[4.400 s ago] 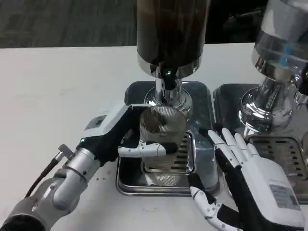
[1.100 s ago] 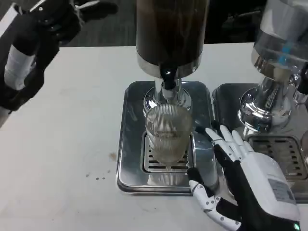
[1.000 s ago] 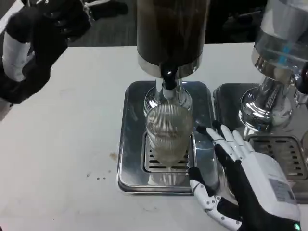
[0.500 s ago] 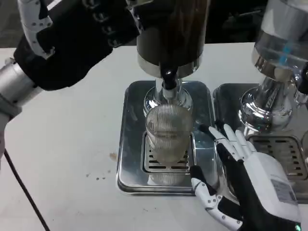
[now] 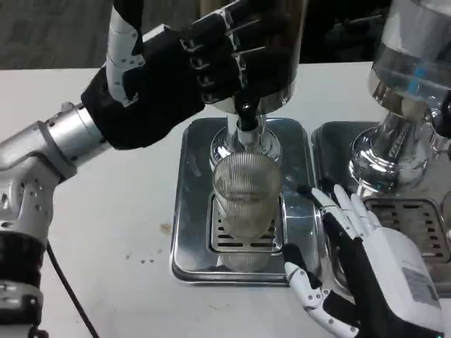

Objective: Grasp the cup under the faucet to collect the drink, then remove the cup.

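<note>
So the left hand (image 5: 187, 67) has come a long way in the last second: it was up in the air off to the left, and now it's up against the dispenser (image 5: 246, 49), fingers held out nearly straight across the front of the lower body just above the faucet (image 5: 245, 116). Whether it's actually pressing anything can't be told from this angle. A few seconds back this same hand was wrapped around the cup (image 5: 245, 193), so it has handed that job off. The cup hasn't budged: it stands upright on the drip tray (image 5: 194, 211), right below the faucet, and no liquid in it can be made out. The right hand (image 5: 366, 271) sits just right of the cup, fingers spread and holding nothing, close to the cup but not touching. It has barely shifted. Best guess is the left is going for the tap to start the pour, and the right is waiting to take the cup away afterwards.
</note>
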